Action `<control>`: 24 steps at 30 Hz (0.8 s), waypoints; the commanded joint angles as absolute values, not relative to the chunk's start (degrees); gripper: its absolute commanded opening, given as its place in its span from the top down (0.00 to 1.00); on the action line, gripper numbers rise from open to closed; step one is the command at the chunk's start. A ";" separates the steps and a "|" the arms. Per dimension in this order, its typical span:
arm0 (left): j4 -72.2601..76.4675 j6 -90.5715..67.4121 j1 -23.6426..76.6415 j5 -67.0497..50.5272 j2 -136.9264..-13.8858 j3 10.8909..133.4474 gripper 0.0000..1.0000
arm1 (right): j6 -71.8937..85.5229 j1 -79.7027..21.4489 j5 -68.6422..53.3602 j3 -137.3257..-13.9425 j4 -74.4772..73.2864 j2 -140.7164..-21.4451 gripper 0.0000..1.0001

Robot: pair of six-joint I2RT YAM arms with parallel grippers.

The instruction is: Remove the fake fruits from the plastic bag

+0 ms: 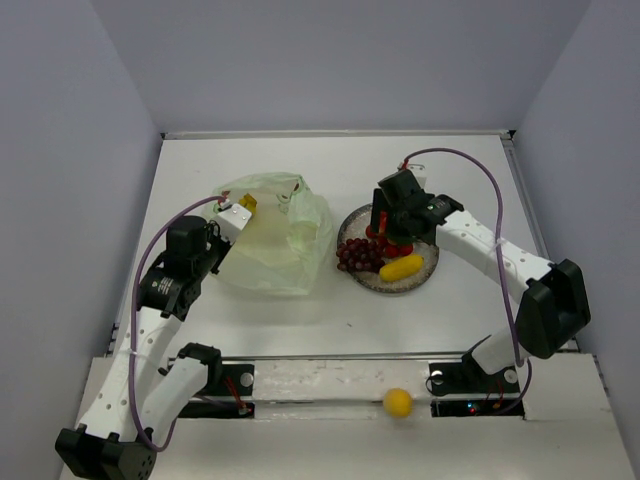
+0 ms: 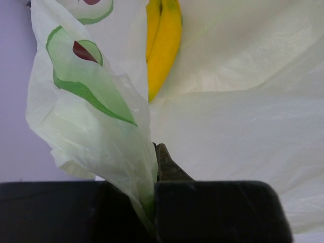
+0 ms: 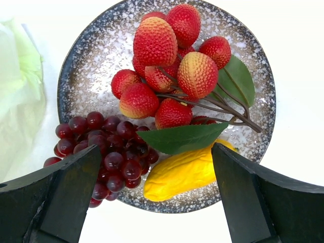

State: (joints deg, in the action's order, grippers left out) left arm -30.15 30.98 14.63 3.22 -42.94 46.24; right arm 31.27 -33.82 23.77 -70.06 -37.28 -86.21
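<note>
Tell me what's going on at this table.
The left gripper holds a fold of the plastic bag, jaws shut on it; yellow bananas show among the bag's folds. The right gripper hangs open-jawed over the plate, where a grape bunch, a red lychee cluster and a yellow oblong fruit lie. A round yellow fruit sits on the near ledge.

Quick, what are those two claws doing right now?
The left gripper is shut on the plastic bag.
The right gripper is open, over the plate.

fake fruits (image 3: 167, 101) on plate (image 3: 93, 55), plastic bag (image 1: 275, 240) left of it
</note>
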 commanded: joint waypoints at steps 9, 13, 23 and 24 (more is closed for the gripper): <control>-27.25 30.15 14.50 2.11 -42.36 47.11 1.00 | 32.69 -33.84 22.68 -71.19 -37.62 -84.90 0.02; -26.98 29.01 14.59 1.67 -42.98 48.34 1.00 | 32.87 -33.84 23.03 -70.14 -37.71 -84.20 0.02; -27.16 28.83 14.59 2.20 -43.07 48.87 0.97 | 33.05 -33.84 23.64 -69.08 -37.53 -84.29 0.01; -27.25 28.83 14.59 2.20 -43.15 48.87 0.97 | 33.13 -33.84 23.64 -69.08 -37.53 -84.46 0.01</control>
State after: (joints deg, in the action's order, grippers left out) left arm -28.93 29.63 14.63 2.59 -43.00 46.28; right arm 32.58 -33.82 22.70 -69.25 -37.54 -85.93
